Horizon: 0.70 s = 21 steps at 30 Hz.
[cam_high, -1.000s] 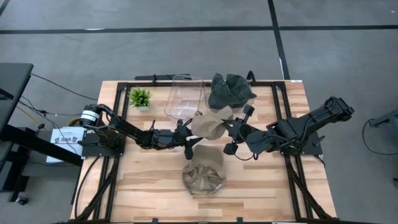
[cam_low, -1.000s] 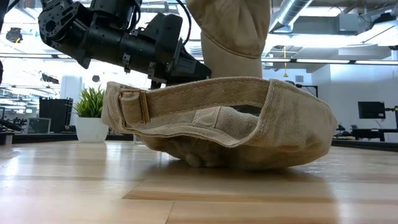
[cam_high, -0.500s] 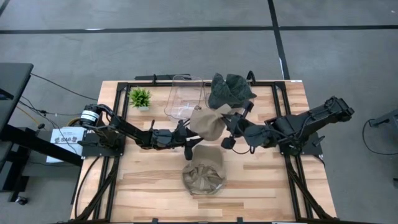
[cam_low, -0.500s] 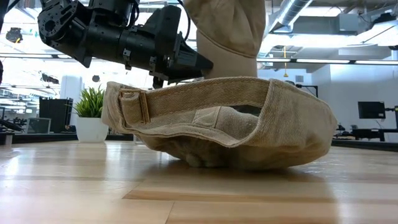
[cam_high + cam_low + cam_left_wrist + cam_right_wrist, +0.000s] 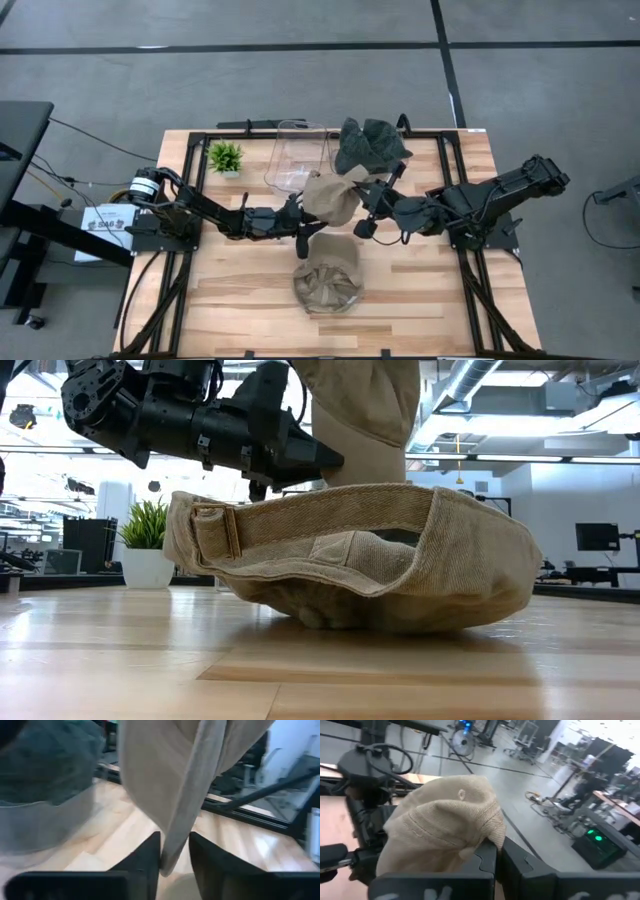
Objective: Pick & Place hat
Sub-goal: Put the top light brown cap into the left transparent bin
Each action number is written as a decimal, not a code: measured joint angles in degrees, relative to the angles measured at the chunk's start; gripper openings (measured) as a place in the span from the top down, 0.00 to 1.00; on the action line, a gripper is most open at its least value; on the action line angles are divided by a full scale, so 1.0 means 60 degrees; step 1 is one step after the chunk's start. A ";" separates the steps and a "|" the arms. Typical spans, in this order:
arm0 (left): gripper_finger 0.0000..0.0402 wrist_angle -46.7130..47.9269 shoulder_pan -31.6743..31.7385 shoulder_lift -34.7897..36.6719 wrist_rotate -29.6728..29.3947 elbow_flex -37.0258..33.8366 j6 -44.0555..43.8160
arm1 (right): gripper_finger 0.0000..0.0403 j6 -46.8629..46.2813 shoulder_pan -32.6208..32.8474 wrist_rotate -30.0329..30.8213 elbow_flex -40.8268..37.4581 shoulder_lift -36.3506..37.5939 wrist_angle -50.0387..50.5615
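Note:
A tan hat (image 5: pixel 330 195) hangs in the air over the table's middle, between my two grippers. My right gripper (image 5: pixel 499 857) is shut on it from the table's right. My left gripper (image 5: pixel 175 857) comes in level from the left and is closing on the hat's hanging lower edge. A second tan hat (image 5: pixel 350 560) lies upside down on the wood nearer the front edge, resting on its crown. A dark green hat (image 5: pixel 370 145) sits at the far side beside a clear container (image 5: pixel 295 155). My left gripper has the hat's lowest hanging edge (image 5: pixel 172 851) between its two fingers. The fingers lie level, coming from the table's left, and the cloth stands upright in the gap and fills it. My right gripper pinches a fold of the crown near its rim (image 5: pixel 489 839) between its shut fingers, slanting slightly down from the table's right. The hat is lifted clear, its top button (image 5: pixel 461 795) facing away from the fingers, and the rest hangs below.
A small potted plant (image 5: pixel 225 157) stands at the far left. Black frame rails (image 5: pixel 190 200) run along both sides of the table. Bare wood lies at the near left and near right of the lying hat.
The hanging hat has drifted a little toward my left gripper. My left gripper's fingers have tipped slightly upward while the arm stayed where it was.

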<state>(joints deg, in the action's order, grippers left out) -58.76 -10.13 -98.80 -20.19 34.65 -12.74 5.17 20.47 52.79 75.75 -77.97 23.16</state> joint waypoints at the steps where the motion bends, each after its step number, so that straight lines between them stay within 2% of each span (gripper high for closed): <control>1: 0.79 -0.0058 0.0000 0.0000 0.0186 0.0000 0.0002 | 1.00 -0.0004 0.0000 -0.0125 0.0000 0.0000 0.0000; 5: 0.95 -0.0459 -0.0007 0.0000 0.0978 0.0000 0.0026 | 1.00 -0.0025 0.0000 -0.0642 0.0000 0.0000 0.0109; 6: 0.96 -0.0543 -0.0007 0.0002 0.1167 0.0000 0.0031 | 1.00 -0.0032 0.0000 -0.0745 0.0000 0.0000 0.0184; 12: 0.95 -0.0572 -0.0011 0.0011 0.1422 0.0000 0.0039 | 1.00 -0.0622 0.0087 -0.0927 0.0000 0.0000 0.1156; 21: 0.96 -0.0488 -0.0007 0.0011 0.2901 0.0000 0.0306 | 1.00 -0.0758 0.0265 -0.0982 0.0000 0.0000 0.1574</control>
<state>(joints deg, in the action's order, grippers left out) -61.69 -10.17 -98.74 -2.78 34.65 -10.91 0.62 22.06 46.89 75.75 -77.97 32.60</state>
